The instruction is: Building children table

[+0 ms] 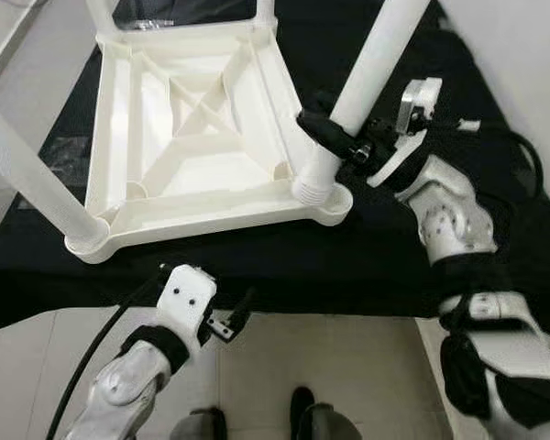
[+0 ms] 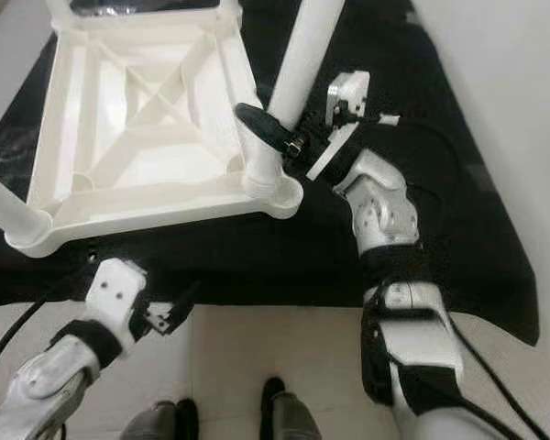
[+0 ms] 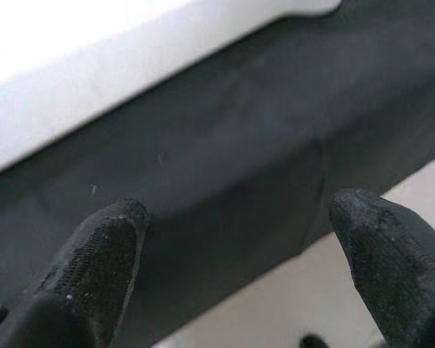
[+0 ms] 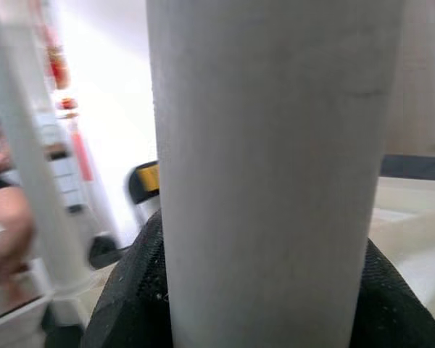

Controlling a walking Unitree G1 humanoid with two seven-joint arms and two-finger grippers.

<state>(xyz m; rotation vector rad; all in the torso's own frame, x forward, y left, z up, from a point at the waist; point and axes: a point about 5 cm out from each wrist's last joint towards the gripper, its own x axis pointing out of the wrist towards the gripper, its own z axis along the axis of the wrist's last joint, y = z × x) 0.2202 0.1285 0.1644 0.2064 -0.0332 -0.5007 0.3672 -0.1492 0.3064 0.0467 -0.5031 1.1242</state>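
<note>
A: Start at the left of the frame. What is there?

B: A white leg (image 1: 32, 179) rises from the lower-left corner socket of the upturned white table top (image 1: 197, 137), which lies underside-up on the black-draped worktop (image 1: 385, 266) in the upper middle of the frame. Below it, at lower left, the left pincer (image 1: 227, 323) hangs off the worktop's front edge, its fingers (image 3: 94, 254) spread with nothing between them.

A: And further right?

B: At the lower-right corner of the table top stands another leg (image 1: 371, 69), its ribbed foot seated at the corner socket (image 1: 323, 194). The right pincer (image 1: 337, 139) is pinching that leg just above the socket, one black finger (image 2: 266, 124) wrapped across its front.

A: So which step is this?

B: I'd judge it's fitting this leg, either pressing or twisting it home. Whether it's fully seated I can't tell.

A: What does the next move call for?

B: Probably keeping the leg square to the socket while driving it down. The left pincer could steady the table top's near rim so it doesn't slide on the cloth.
</note>
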